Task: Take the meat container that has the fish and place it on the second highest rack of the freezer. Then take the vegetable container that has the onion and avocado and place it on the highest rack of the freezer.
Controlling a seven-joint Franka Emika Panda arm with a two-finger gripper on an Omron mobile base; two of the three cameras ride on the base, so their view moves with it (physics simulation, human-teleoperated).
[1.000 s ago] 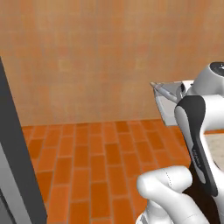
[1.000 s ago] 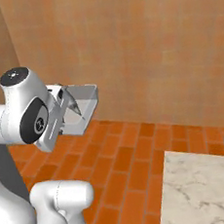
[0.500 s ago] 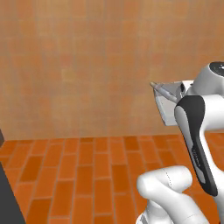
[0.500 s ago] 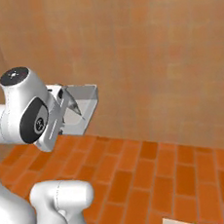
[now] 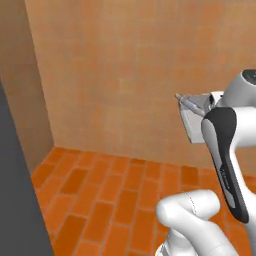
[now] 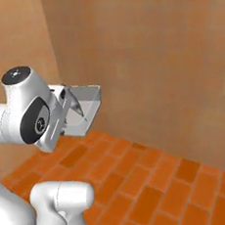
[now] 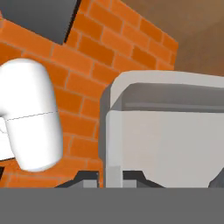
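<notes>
The hand [image 7: 109,177] is clamped on the rim of a pale grey, shallow plastic container [image 6: 84,110], carried high above the orange brick floor [image 5: 115,200]. What looks like the thin silvery fish [image 5: 189,104] should not slide out, because the container appears about level.

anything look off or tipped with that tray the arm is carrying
No: the grey container held up at the arm's end is roughly upright, its open face turned up. A thin fish rests against its rim. Nothing lies spilled on the brick floor.
</notes>
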